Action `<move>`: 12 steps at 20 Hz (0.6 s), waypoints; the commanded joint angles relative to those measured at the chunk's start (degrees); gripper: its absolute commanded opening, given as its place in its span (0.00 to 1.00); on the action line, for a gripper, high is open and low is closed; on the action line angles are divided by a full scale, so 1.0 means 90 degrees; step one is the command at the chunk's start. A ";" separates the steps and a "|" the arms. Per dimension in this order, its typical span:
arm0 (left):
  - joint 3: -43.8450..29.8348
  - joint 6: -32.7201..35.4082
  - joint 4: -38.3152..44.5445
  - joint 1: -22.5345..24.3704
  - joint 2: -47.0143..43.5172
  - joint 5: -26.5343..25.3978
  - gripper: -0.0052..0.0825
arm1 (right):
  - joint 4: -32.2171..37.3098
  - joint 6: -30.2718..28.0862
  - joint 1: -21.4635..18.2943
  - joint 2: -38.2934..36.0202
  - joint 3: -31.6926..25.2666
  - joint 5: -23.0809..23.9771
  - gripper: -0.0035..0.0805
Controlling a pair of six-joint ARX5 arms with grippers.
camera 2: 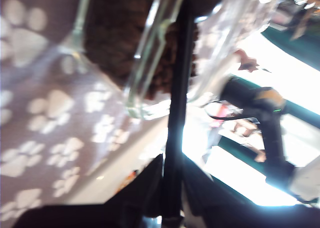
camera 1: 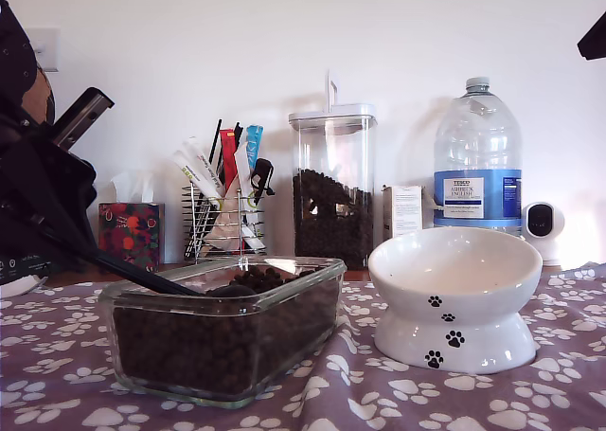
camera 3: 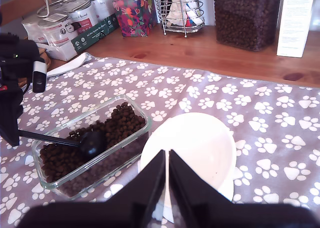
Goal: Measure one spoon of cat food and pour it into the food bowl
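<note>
My first gripper (camera 2: 167,208) is clamped on the spoon (camera 2: 177,102) handle; spoon cup (camera 3: 92,143) sits in the cat food (camera 3: 117,125) inside the glass dish (camera 1: 312,284). The 2nd wrist view alone shows the cup's spot in the dish, plus cans (camera 3: 75,15) w/ unreadable labels on the wood counter. That view's bowl (camera 3: 200,148) looks empty, touching or just beside the dish; in the ext. view the bowl (camera 1: 454,298) is at 3 o'clock of the dish, black paw prints on its base. My second gripper (camera 3: 166,188) hangs over the bowl's near rim, jaws nearly together, holding nothing. Only the ext. view shows the water bottle (camera 1: 478,156), label "TESCO", rest too small, and a small white camera (camera 1: 543,227) at its 4 o'clock. Canister (camera 1: 331,185) of kibble stands at 12 o'clock of the dish.
</note>
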 commanded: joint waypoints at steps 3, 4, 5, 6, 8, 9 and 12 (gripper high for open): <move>-0.0129 -0.0260 0.0199 0.0007 0.0209 -0.0656 0.03 | 0.0063 0.0007 0.0032 0.0036 0.0066 -0.0068 0.03; -0.0126 -0.0260 0.0255 0.0005 0.0209 -0.0704 0.03 | 0.0063 0.0005 0.0032 0.0036 0.0066 -0.0131 0.03; -0.0126 -0.0257 0.0321 -0.0010 0.0209 -0.0772 0.03 | 0.0063 0.0005 0.0032 0.0036 0.0066 -0.0165 0.03; -0.0117 -0.0257 0.0398 -0.0046 0.0209 -0.0818 0.03 | 0.0066 0.0002 0.0032 0.0036 0.0066 -0.0165 0.03; -0.0114 -0.0257 0.0566 -0.0114 0.0206 -0.0833 0.03 | 0.0066 0.0002 0.0032 0.0036 0.0066 -0.0165 0.03; -0.0114 -0.0245 0.0651 -0.0180 0.0194 -0.0874 0.03 | 0.0066 0.0002 0.0032 0.0036 0.0066 -0.0165 0.03; -0.0109 -0.0236 0.1020 -0.0454 0.0095 -0.1185 0.03 | 0.0066 0.0002 0.0032 0.0036 0.0066 -0.0165 0.03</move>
